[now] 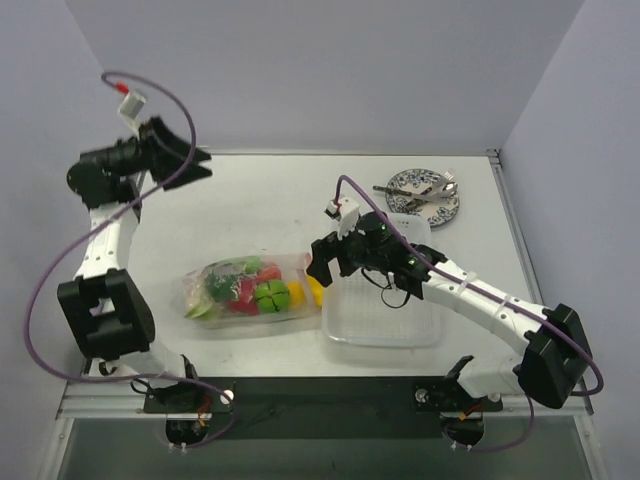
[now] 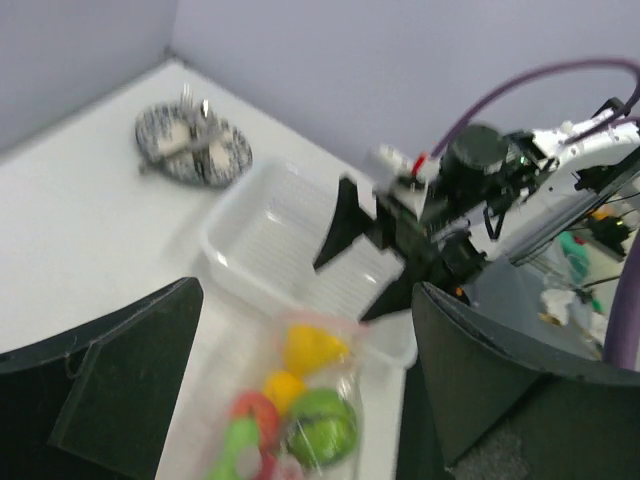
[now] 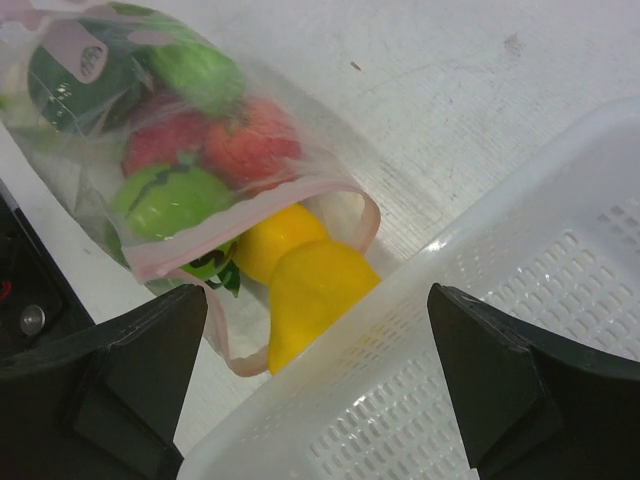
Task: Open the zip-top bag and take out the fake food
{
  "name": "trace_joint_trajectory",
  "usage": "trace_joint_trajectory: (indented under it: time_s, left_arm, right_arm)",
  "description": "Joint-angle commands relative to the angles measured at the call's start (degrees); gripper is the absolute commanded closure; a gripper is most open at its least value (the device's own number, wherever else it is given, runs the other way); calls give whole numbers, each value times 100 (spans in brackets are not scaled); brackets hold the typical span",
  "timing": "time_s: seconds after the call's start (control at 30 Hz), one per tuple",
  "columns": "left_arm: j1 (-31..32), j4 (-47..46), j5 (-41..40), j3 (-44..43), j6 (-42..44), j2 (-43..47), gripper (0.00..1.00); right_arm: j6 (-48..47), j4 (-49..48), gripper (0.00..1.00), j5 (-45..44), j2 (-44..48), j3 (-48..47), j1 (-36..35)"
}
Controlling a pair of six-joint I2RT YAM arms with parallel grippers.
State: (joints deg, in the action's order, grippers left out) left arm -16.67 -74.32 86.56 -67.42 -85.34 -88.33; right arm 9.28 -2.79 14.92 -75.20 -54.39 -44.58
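The zip-top bag [image 1: 215, 285] lies flat at the table's front middle, its pink-stripped mouth facing right and gaping open [image 3: 300, 190]. Red, green and yellow fake food [image 1: 262, 293] fills it. Two yellow pieces [image 3: 315, 280] poke out of the mouth against the tray wall. My right gripper [image 1: 330, 268] is open and empty, hovering just above the bag's mouth and the tray's left edge; in the right wrist view [image 3: 315, 390] its fingers straddle the yellow pieces. My left gripper [image 1: 190, 158] is open and empty, raised high at the back left, pointing level toward the right.
A rigid white mesh tray [image 1: 385, 335] sits directly right of the bag, touching the yellow food. A blue-patterned plate [image 1: 440, 212] with cutlery stands at the back right. The table's right edge rail runs beside the plate.
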Motion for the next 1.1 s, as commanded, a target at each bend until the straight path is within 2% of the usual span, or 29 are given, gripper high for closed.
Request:
trace_joint_trajectory:
  time_s: [0.0, 0.03, 0.07, 0.1, 0.13, 0.2, 0.27, 0.3, 0.33, 0.37, 0.4, 0.47, 0.5, 0.53, 0.57, 0.6, 0.63, 0.67, 0.7, 0.77, 0.8, 0.87, 0.9, 0.97, 1.0, 1.03, 1.07]
  left_arm:
    - [971, -2139, 1003, -3227, -1717, -1209, 3]
    - [1103, -2148, 1003, -3956, -2193, -2100, 3]
    - [1139, -2078, 1038, -4946, -2659, -2622, 3]
    - [1148, -2043, 1047, -5626, -2515, -2888, 3]
    - [1165, -1903, 1047, -5851, -2261, -3187, 3]
    - [1411, -1743, 1055, -5984, -2093, -3478, 3]
    - [1804, -1595, 1047, -6570, -2039, -3690, 3]
    - [1920, -1585, 1029, -7157, -2039, -3787, 3]
    - [2035, -1559, 1020, -8189, -1970, -3866, 3]
    - [2158, -1576, 1012, -8626, -1821, -3832, 3]
    - [2455, -1585, 1003, -8822, -1184, -3536, 3]
    - [2598, -1890, 1011, -8177, -120, -2991, 3]
    - [2563, -1936, 1020, -7695, 1434, -2379, 3]
    - [2502, -1971, 1046, -7220, 2059, -2233, 3]
    - [2458, -1963, 1055, -7694, 2291, -2345, 3]
    - [2353, -1972, 1055, -8586, 2276, -3086, 3]
    - [2300, -2068, 1073, -9387, 2320, -3467, 3]
    - [2247, -2129, 1090, -10630, 2407, -3776, 3]
    - [2134, -2147, 1065, -10799, 2800, -4014, 3]
    - [1914, -2156, 1038, -10800, 3861, -4033, 3]
    - [1817, -2156, 1038, -10766, 5372, -4103, 3]
    - [1545, -2148, 985, -10199, 6953, -4087, 3]
    - [1491, -2156, 881, -9768, 8153, -3869, 3]
    - [1377, -2156, 495, -8802, 9545, -3421, 3]
    - [1350, -2156, 267, -7553, 9893, -2862, 3]
    - [1263, -2148, 64, -6897, 10297, -2551, 3]
    - [1297, -2130, -738, -5933, 11832, -2209, 3]
  right_arm:
    - [153, -662, 0, 222, 163, -80, -130]
    - [145, -705, 0, 222, 172, -80, -148]
    - [153, -723, 0, 205, 216, -89, -165]
    - [162, -706, 0, 187, 225, -98, -165]
    - [171, -697, 0, 204, 242, -115, -183]
    - [223, -723, 0, 266, 286, -116, -200]
    - [285, -872, 0, 397, 339, -98, -218]
    - [294, -960, 0, 441, 357, -63, -227]
    - [303, -1117, 0, 546, 383, -45, -227]
    - [303, -1188, 0, 591, 461, -19, -244]
    - [346, -1267, 0, 609, 506, -10, -244]
    - [355, -1452, 0, 644, 585, 8, -279]
    - [373, -1461, 0, 653, 594, -27, -297]
    - [382, -1427, 0, 627, 594, -115, -315]
    - [382, -1400, 0, 609, 568, -150, -323]
    - [390, -1400, 0, 600, 568, -168, -358]
    - [399, -1426, 0, 600, 559, -177, -376]
    - [399, -1435, 0, 574, 533, -177, -402]
    - [382, -1444, 0, 565, 515, -186, -455]
    - [373, -1392, 0, 513, 445, -238, -525]
    - [356, -1348, 0, 495, 427, -256, -587]
    - [329, -1339, 0, 451, 410, -326, -631]
    - [312, -1339, 0, 425, 410, -353, -657]
    - [294, -1339, 0, 381, 401, -414, -701]
    - [285, -1339, 0, 372, 392, -432, -710]
    - [268, -1321, 0, 328, 383, -441, -736]
    - [233, -1312, 0, 319, 392, -441, -745]
